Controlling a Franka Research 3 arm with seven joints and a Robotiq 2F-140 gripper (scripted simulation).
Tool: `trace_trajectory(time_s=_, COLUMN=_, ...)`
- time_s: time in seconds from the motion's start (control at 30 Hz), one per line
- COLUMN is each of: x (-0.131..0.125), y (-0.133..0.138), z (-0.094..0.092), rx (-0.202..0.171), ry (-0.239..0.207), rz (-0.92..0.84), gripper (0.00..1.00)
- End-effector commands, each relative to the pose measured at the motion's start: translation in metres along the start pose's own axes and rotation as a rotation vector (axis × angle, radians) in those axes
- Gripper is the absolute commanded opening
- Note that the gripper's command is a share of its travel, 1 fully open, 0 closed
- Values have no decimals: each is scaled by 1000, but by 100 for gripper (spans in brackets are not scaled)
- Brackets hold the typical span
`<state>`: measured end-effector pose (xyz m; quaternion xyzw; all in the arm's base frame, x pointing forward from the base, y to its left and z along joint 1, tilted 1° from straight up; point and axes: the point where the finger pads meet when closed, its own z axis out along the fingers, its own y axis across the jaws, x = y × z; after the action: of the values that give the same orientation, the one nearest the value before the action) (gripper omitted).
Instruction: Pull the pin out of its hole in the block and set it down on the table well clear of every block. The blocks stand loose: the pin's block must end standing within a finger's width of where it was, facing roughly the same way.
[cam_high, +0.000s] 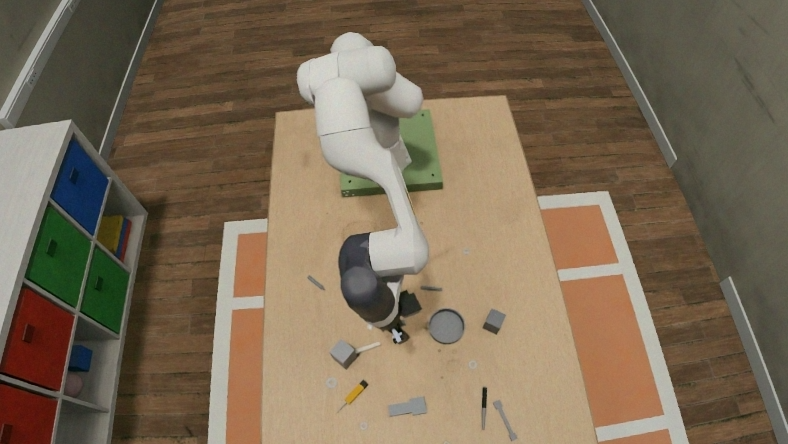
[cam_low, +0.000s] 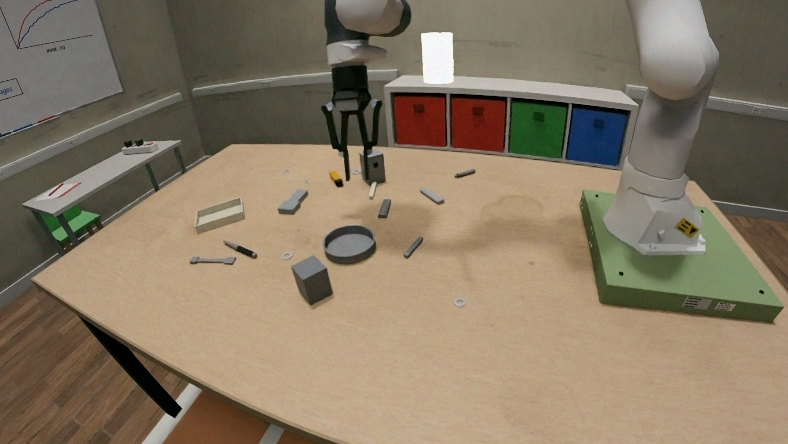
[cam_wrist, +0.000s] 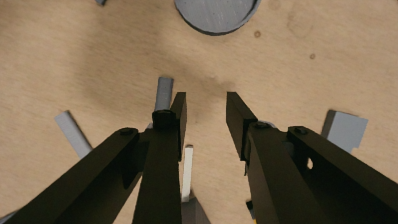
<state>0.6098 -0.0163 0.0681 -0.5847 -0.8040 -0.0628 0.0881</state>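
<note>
The pin's block (cam_high: 342, 353) (cam_low: 373, 165) is a small grey cube standing on the table. The white pin (cam_high: 368, 347) (cam_low: 372, 190) (cam_wrist: 187, 169) lies on the table beside the block, out of its hole. My gripper (cam_high: 398, 335) (cam_low: 355, 165) (cam_wrist: 206, 106) hangs above the table just past the pin's far end, fingers pointing down. The fingers stand a little apart with bare table and part of the pin showing between them. In the wrist view the pin shows beside my left finger, and the block is mostly cut off at the bottom edge.
A round grey dish (cam_high: 446, 326) (cam_low: 349, 244) (cam_wrist: 217, 12) lies close by, with a second grey block (cam_high: 494, 321) (cam_low: 312, 279) beyond it. Grey bars (cam_wrist: 164, 92) (cam_low: 384, 207), a yellow cutter (cam_high: 355, 392) (cam_low: 335, 177), a pen (cam_high: 483, 407) and a flat grey piece (cam_high: 406, 407) (cam_wrist: 344, 130) lie around.
</note>
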Motion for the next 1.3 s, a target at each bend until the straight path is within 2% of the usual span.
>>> trace_trajectory(time_s=0.0, x=2, y=-1, z=1, rx=3, ry=8, rz=-10, gripper=31)
trace_trajectory(time_s=1.27, x=13, y=-1, z=4, rx=3, ry=48, rz=-29, gripper=31)
